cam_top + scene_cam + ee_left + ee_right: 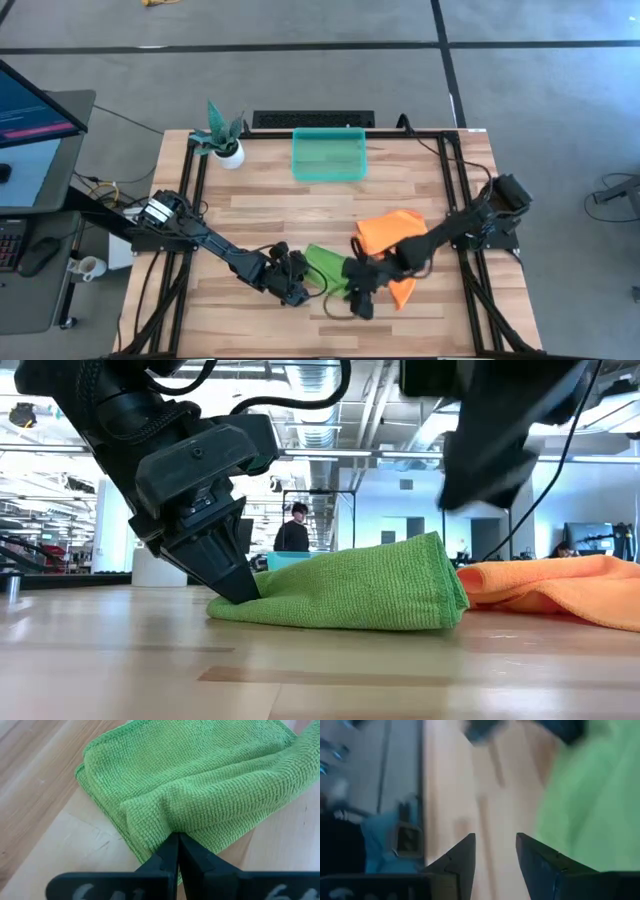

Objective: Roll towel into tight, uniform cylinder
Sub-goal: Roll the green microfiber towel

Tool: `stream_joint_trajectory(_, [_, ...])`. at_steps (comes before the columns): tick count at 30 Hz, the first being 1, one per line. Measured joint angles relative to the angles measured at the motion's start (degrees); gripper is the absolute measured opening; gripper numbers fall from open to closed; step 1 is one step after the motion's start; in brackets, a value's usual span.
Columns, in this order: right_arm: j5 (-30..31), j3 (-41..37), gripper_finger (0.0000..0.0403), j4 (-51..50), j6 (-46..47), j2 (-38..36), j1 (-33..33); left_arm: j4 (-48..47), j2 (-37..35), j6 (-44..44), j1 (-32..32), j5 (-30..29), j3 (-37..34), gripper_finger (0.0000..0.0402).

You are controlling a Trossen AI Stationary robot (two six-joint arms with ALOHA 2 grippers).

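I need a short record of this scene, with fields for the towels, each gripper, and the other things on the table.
green towel: folded loosely, flat on the table, not rolled
orange towel: crumpled, beside the green towel
left gripper: shut, pinching the green towel's edge at table level
right gripper: open, empty, above the table next to the green towel
tray: teal, at the far edge
plant: in a white pot, far left corner
background: a person in the room behind
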Motion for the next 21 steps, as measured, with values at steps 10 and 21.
stream_joint_trajectory(10, [5.9,0.1,0.0155,15.9,2.3,9.0,0.7,0.5,0.0,0.0,0.2,-0.1,0.0,0.0])
stream_joint_trajectory(21, [6.0,0.1,0.0105,14.4,6.2,10.4,-2.2,0.6,0.1,-0.1,0.3,-0.9,-0.1,0.0])
